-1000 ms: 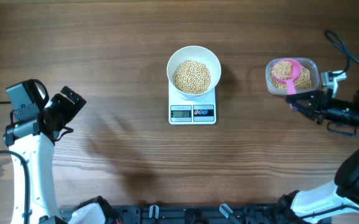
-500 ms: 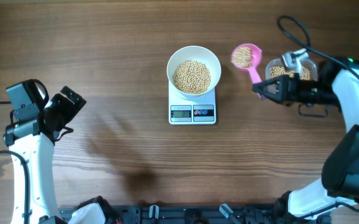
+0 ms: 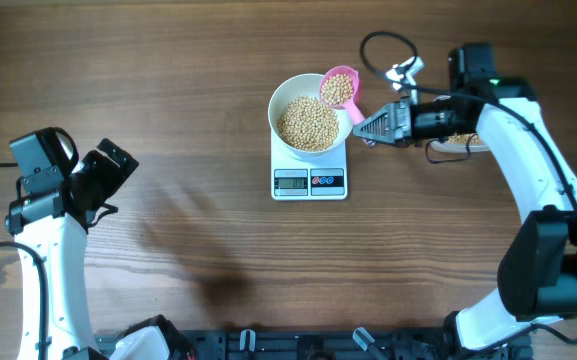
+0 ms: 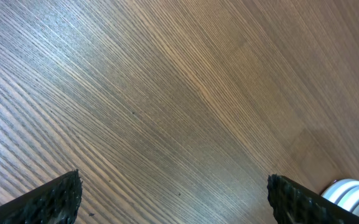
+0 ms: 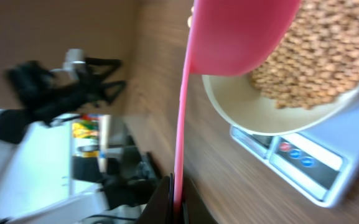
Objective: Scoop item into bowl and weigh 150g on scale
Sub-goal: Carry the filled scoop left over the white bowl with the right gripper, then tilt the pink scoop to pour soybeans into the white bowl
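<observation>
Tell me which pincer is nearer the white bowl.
Right. The right pincer sits beside the bowl, holding a pink scoop over its rim; the left pincer is far off.

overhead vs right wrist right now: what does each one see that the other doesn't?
Overhead only: the beans loaded in the pink scoop. Right wrist only: the scoop's underside. Both: the right pincer shut on the scoop's handle, and the white bowl of beans on the scale, scoop over its rim.

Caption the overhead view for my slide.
Right pincer holds a pink scoop of beans over the bowl on the scale.
</observation>
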You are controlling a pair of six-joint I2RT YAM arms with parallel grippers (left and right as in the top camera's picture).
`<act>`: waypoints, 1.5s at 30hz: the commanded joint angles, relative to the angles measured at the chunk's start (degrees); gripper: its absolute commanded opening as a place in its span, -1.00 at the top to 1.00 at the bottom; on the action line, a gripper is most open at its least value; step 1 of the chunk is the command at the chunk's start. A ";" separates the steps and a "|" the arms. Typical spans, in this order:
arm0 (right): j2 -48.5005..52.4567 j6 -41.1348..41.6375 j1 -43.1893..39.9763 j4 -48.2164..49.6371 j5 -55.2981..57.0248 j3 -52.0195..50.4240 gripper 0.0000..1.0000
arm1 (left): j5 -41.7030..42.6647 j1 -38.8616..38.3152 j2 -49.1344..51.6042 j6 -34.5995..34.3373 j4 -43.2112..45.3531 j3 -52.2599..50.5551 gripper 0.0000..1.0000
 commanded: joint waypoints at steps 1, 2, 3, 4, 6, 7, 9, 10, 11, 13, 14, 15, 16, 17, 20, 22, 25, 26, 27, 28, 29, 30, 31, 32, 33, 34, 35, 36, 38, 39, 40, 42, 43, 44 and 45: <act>0.68 1.92 3.98 1.55 10.64 1.40 0.91 | 0.68 0.33 -0.04 1.14 0.17 -0.15 -1.00; 0.68 1.95 5.03 2.16 12.39 1.40 0.91 | 0.68 0.33 -0.04 1.14 0.17 -0.15 -1.00; 0.68 2.16 6.08 2.93 14.88 1.40 0.91 | 0.66 0.33 -0.04 1.14 0.17 -0.15 -1.00; 0.68 2.25 6.75 3.48 16.61 1.40 0.92 | 0.66 0.33 -0.04 1.14 0.17 -0.15 -1.00; 0.68 2.29 7.82 4.48 19.06 1.40 0.91 | 0.68 0.33 -0.04 1.14 0.15 -0.15 -1.00; 0.68 2.29 8.24 4.81 20.09 1.40 0.92 | 0.66 0.33 -0.04 1.14 0.17 -0.15 -1.00; 0.68 2.25 9.03 5.20 22.73 1.40 0.91 | 0.68 0.33 -0.04 1.14 0.17 -0.15 -1.00; 0.68 2.23 9.42 5.53 24.13 1.40 0.91 | 0.66 0.33 -0.04 1.14 0.15 -0.15 -1.00; 0.68 2.03 9.79 5.90 25.22 1.40 0.91 | 0.66 0.33 -0.04 1.14 0.17 -0.15 -1.00; 0.68 2.03 10.54 7.06 27.52 1.40 0.91 | 0.66 0.33 -0.04 1.14 0.17 -0.15 -1.00; 0.68 2.08 10.88 7.78 28.46 1.42 0.91 | 0.68 0.33 -0.04 1.14 0.17 -0.15 -1.00; 0.63 2.10 11.10 8.35 28.89 1.53 0.91 | 0.66 0.33 -0.04 1.14 0.17 -0.15 -1.00; 0.63 2.14 11.39 8.87 29.53 1.84 0.91 | 0.68 0.33 -0.04 1.14 0.17 -0.15 -1.00; 0.63 2.21 11.67 9.11 30.18 2.40 0.91 | 0.66 0.33 -0.04 1.14 0.17 -0.15 -1.00; 0.63 3.58 12.63 8.81 34.23 5.07 0.91 | 0.66 0.33 -0.04 1.14 0.17 -0.15 -1.00; 0.63 3.56 13.29 8.28 37.03 6.60 0.91 | 0.68 0.33 -0.04 1.14 0.17 -0.15 -1.00; 0.63 3.39 14.78 7.13 39.93 8.17 0.91 | 0.66 0.33 -0.04 1.14 0.17 -0.15 -1.00; 0.63 3.39 15.39 6.67 40.65 8.17 0.91 | 0.66 0.33 -0.04 1.14 0.17 -0.15 -1.00; 0.63 3.39 16.02 5.95 41.22 8.17 0.91 | 0.68 0.33 -0.04 1.14 0.17 -0.15 -1.00; 0.63 3.34 16.76 4.98 42.01 8.15 0.91 | 0.66 0.33 -0.04 1.14 0.17 -0.15 -0.99; 0.63 3.37 17.33 4.33 42.97 8.15 0.91 | 0.68 0.33 -0.04 1.14 0.17 -0.15 -1.00; 0.63 3.37 18.01 3.82 43.98 8.15 0.91 | 0.66 0.33 -0.04 1.14 0.15 -0.15 -1.00; 0.63 3.41 18.58 3.48 44.76 8.15 0.91 | 0.68 0.33 -0.04 1.14 0.17 -0.15 -1.00; 0.63 3.37 19.12 3.19 45.13 8.15 0.91 | 0.66 0.33 -0.04 1.14 0.17 -0.15 -1.00; 0.63 3.37 19.63 2.82 45.31 8.15 0.91 | 0.66 0.33 -0.04 1.14 0.17 -0.15 -1.00; 0.63 3.37 20.13 2.43 45.31 8.15 0.91 | 0.66 0.33 -0.04 1.14 0.17 -0.15 -1.00; 0.63 3.37 20.46 2.10 45.31 8.15 0.91 | 0.66 0.33 -0.04 1.14 0.17 -0.15 -1.00; 0.63 3.28 20.90 1.55 45.42 8.15 0.91 | 0.66 0.33 -0.04 1.14 0.17 -0.15 -1.00; 0.63 3.30 21.68 0.17 47.47 8.15 0.91 | 0.68 0.33 -0.04 1.14 0.17 -0.15 -1.00; 0.63 3.39 22.03 -0.55 48.98 8.15 0.91 | 0.66 0.33 -0.04 1.14 0.17 -0.15 -1.00; 0.63 3.37 22.21 -0.94 49.75 8.15 0.91 | 0.66 0.33 -0.04 1.14 0.17 -0.15 -1.00; 0.63 3.41 22.40 -1.49 50.90 8.15 0.91 | 0.66 0.33 -0.04 1.14 0.17 -0.15 -1.00; 0.63 3.39 22.40 -1.53 51.06 8.15 0.91 | 0.66 0.33 -0.04 1.14 0.17 -0.15 -1.00; 0.63 3.39 22.40 -1.51 51.08 8.15 0.91 | 0.68 0.33 -0.04 1.14 0.17 -0.15 -1.00; 0.63 3.39 22.40 -1.44 51.08 8.15 0.91 | 0.66 0.33 -0.04 1.14 0.15 -0.15 -1.00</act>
